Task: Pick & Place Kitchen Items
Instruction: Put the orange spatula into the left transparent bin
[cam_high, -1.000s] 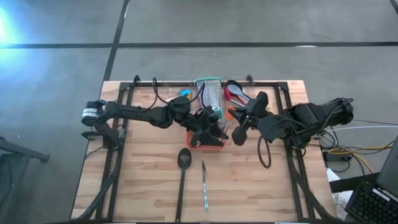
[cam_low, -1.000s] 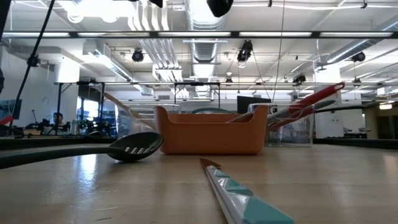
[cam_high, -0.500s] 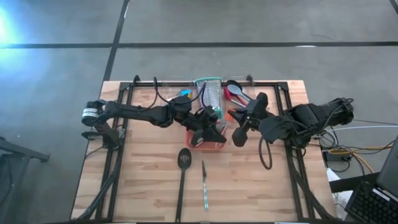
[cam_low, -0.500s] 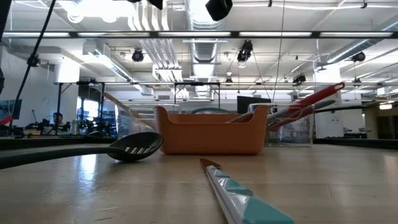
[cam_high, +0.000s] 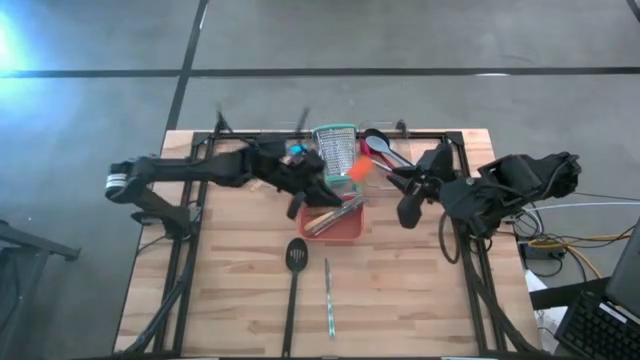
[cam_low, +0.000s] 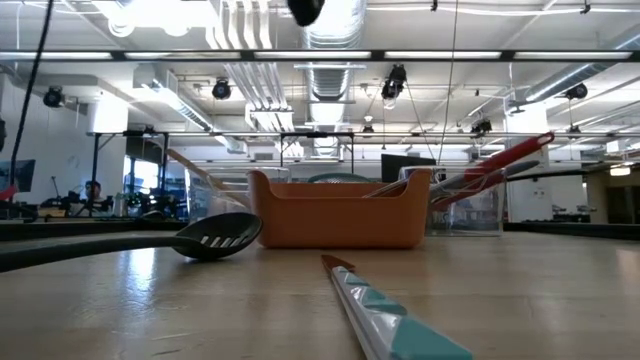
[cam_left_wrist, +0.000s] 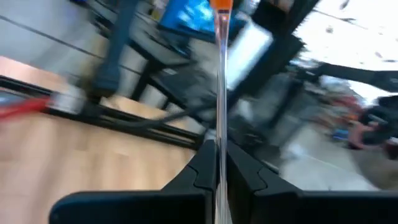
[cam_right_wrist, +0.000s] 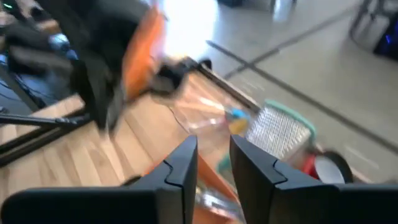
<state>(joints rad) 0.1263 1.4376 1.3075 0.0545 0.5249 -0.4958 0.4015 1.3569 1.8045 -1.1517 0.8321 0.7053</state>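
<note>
My left gripper is raised over the orange tray and is shut on a slim orange-ended tool. In the left wrist view the tool's thin shaft runs out from between my fingers to its orange end. My right gripper hovers to the right of the tray, open and empty. More utensils lie in the tray. A black slotted turner and a teal-handled knife lie flat on the table near its front. My left gripper pinches the tool's thin shaft between its two fingers, which lie along the shaft. The orange end points away from the fingers. The tool is lifted clear of the tray.
A steel grater with teal rims stands behind the tray. A red spoon and a black spoon stick out of a clear bin at the far right. The low view shows the tray, the turner's head and the knife.
My left gripper has shifted a little to the left over the orange tray, carrying the orange-ended tool clear. My right gripper has moved back toward the table's right edge.
</note>
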